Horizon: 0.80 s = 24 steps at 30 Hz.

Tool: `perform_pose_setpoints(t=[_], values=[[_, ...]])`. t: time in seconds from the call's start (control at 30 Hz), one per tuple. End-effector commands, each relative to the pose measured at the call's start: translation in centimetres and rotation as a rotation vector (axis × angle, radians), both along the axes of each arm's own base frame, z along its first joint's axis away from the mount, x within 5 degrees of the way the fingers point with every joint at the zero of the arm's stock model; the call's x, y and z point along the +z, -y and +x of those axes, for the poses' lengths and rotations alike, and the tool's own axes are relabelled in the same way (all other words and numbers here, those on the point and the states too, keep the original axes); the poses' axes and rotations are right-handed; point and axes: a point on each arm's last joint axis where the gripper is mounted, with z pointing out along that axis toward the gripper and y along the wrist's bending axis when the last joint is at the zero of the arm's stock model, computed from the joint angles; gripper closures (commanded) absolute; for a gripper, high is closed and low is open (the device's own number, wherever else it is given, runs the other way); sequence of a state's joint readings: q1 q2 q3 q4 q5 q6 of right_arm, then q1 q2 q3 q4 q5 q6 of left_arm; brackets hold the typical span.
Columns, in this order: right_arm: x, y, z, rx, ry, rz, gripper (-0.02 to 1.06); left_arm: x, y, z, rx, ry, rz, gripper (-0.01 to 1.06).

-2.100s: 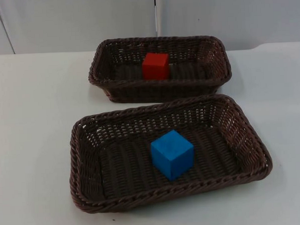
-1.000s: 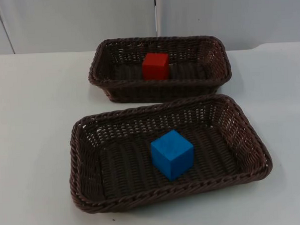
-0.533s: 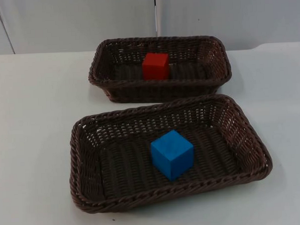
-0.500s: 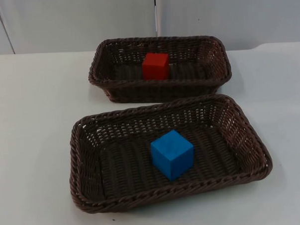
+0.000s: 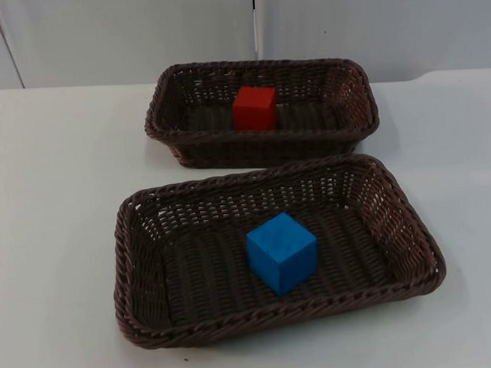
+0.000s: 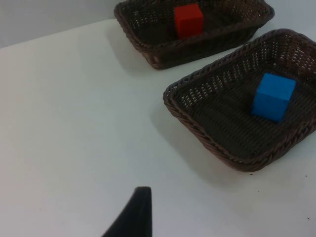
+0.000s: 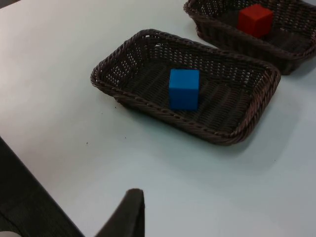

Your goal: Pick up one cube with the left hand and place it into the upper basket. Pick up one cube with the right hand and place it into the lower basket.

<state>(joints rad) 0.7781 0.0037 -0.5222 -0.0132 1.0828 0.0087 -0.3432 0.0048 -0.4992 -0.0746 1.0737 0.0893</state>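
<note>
A red cube (image 5: 254, 108) sits in the upper wicker basket (image 5: 261, 64), near its middle. A blue cube (image 5: 281, 252) rests on the floor of the lower basket (image 5: 118, 263), turned slightly. From the left wrist I see the red cube (image 6: 188, 20) and the blue cube (image 6: 273, 97) well ahead. My left gripper (image 6: 136, 212) hangs over bare table, away from both baskets. My right gripper (image 7: 128, 212) also waits over bare table, with the blue cube (image 7: 183, 89) and the red cube (image 7: 255, 20) far in front. Neither gripper holds anything.
The two brown baskets stand close together, the lower one's far rim almost against the upper one's near wall. The grey partition wall (image 5: 125, 34) rises right behind the upper basket. White table (image 5: 51, 201) spreads to both sides. The table's edge (image 7: 29, 170) runs near my right gripper.
</note>
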Motion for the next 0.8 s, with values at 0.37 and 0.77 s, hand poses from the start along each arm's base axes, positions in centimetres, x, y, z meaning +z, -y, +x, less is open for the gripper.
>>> perform_pose_setpoints(t=[0.37,0.77], values=[[-0.12,0.00,0.05,-0.006,0.000,0.005,-0.01,-0.17,0.06,-0.04,0.008,-0.008,-0.012,0.00],[-0.12,0.00,0.05,-0.006,0.000,0.005,-0.01,-0.17,0.18,0.08,0.225,-0.006,-0.011,0.00]])
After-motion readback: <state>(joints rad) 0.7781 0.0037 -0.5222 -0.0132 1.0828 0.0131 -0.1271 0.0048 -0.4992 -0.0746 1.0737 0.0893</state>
